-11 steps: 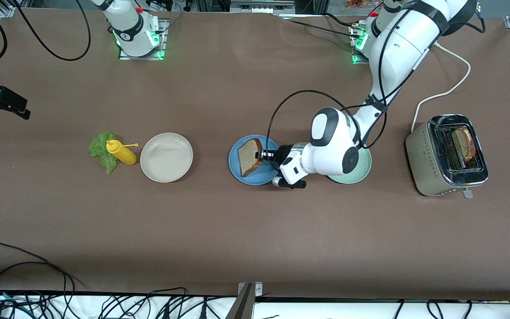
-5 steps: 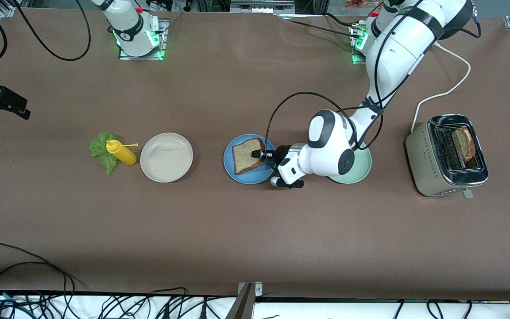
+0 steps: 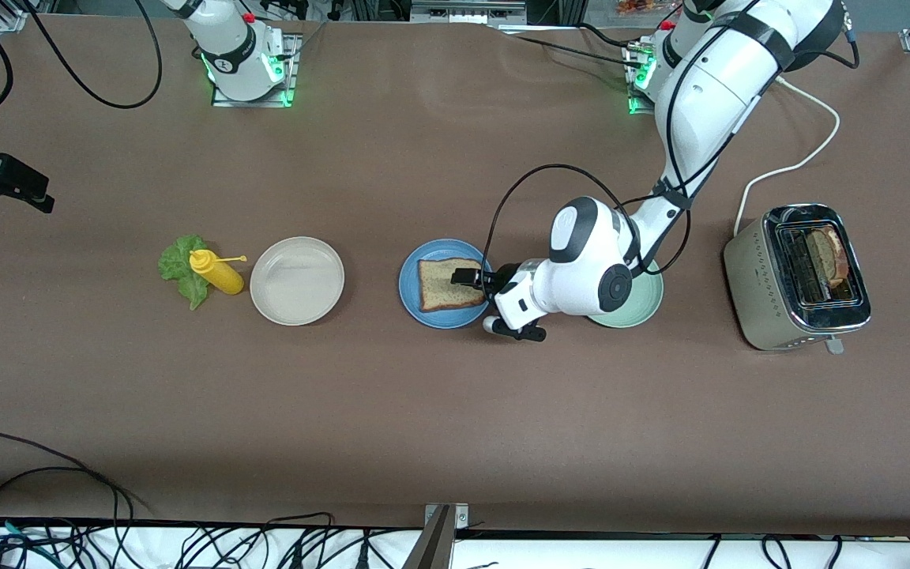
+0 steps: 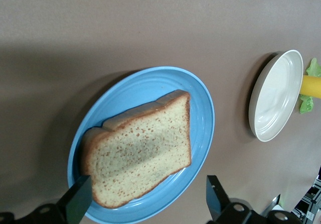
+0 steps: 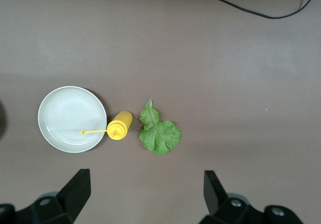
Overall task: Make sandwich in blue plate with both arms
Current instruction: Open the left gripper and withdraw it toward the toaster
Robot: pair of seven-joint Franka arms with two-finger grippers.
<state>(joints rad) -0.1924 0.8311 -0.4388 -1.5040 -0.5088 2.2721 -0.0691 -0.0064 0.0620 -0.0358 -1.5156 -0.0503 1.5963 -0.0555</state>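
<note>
- The sandwich so far is one square-ish brown wholegrain toast slice [image 3: 450,284] with a darker crust, lying flat in the round, shallow mid-blue plate [image 3: 410,294] near the middle of the table; nothing is stacked on it.
- The left gripper [image 3: 464,277] hangs low over the slice's edge with its fingers [image 4: 76,201] spread wide and holding nothing, which reads as a base layer set down and let go.
- The ruffled green lettuce leaf [image 3: 180,269] lies on the table toward the right arm's end, touching a yellow squeeze bottle [image 3: 216,272] beside the round beige-white plate [image 3: 297,280].
- The right gripper [image 5: 144,194] waits high over that lettuce, open and empty, well placed to fetch it.
- A second brown slice [image 3: 825,258] stands in the silver toaster [image 3: 771,296], likely the top layer.
- A pale green plate [image 3: 644,304] sits under the left arm.
</note>
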